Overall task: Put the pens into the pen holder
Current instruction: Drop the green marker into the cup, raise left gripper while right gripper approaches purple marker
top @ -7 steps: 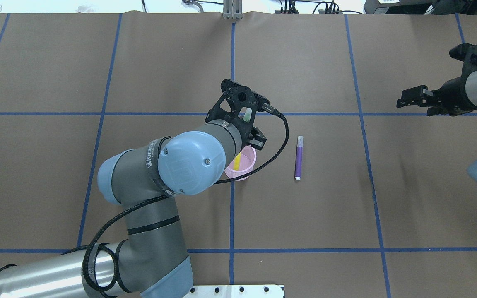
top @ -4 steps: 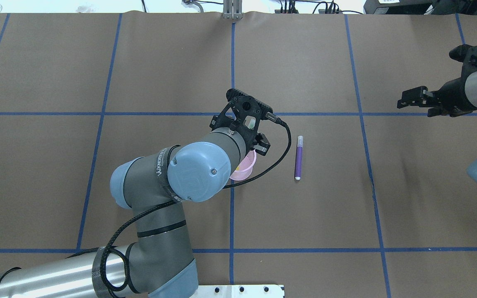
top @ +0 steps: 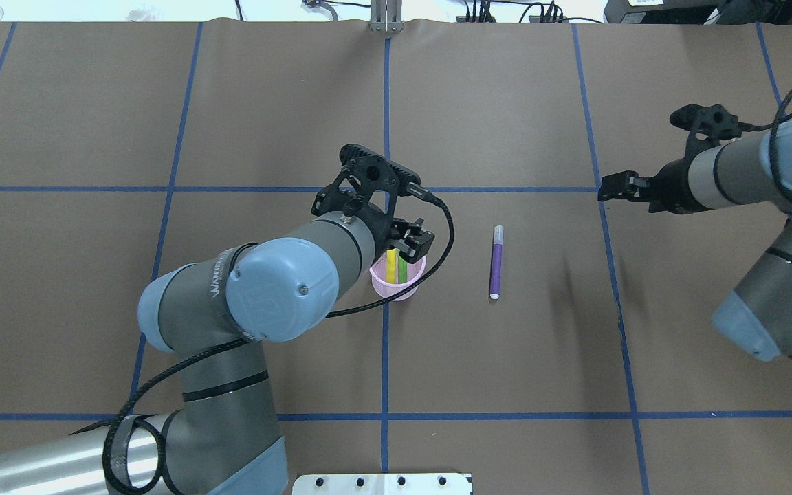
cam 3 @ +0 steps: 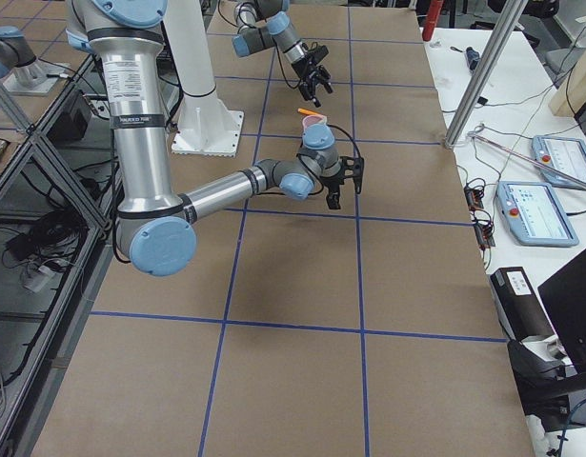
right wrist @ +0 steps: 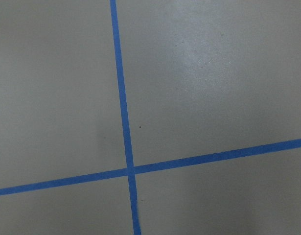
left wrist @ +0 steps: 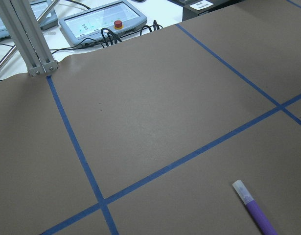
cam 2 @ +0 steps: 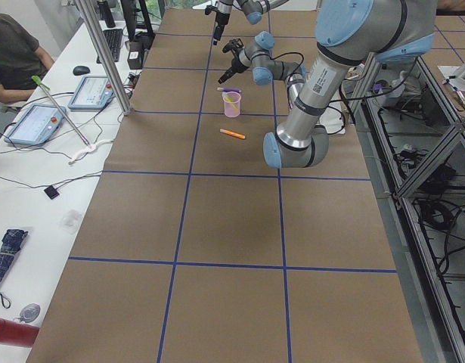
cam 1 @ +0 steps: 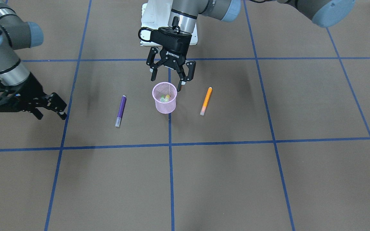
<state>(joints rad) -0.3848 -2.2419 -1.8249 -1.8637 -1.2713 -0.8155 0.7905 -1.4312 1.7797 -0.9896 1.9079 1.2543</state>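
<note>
Overhead exterior view: a pink mesh holder (top: 397,291) stands upright near the middle of a brown counter (top: 506,371) marked with blue tape lines. A yellow pen (top: 391,265) and a green pen (top: 403,269) stand inside it, side by side. A purple pen (top: 496,262) lies flat on the counter at 3 o'clock from the holder, apart from it, along the 12-to-6 line with its pale cap toward 12.

The left gripper (top: 411,242) hangs over the holder's rim at 12 o'clock, its fingers spread and holding nothing. The left arm covers the counter at 9 o'clock from the holder.

The front-facing view shows that hidden side. An orange pen (cam 1: 206,101) lies flat at 3 o'clock from the holder (cam 1: 165,108) in that view, apart from it, with its pale cap toward 6. The purple pen (cam 1: 120,110) lies at 9 o'clock there. The left gripper (cam 1: 169,81) is above the holder's far rim, spread and empty.

The right gripper (top: 609,192) is at 2 o'clock from the purple pen in the overhead view, well apart from it. In the front-facing view its fingers (cam 1: 59,107) look spread and it holds nothing.
</note>
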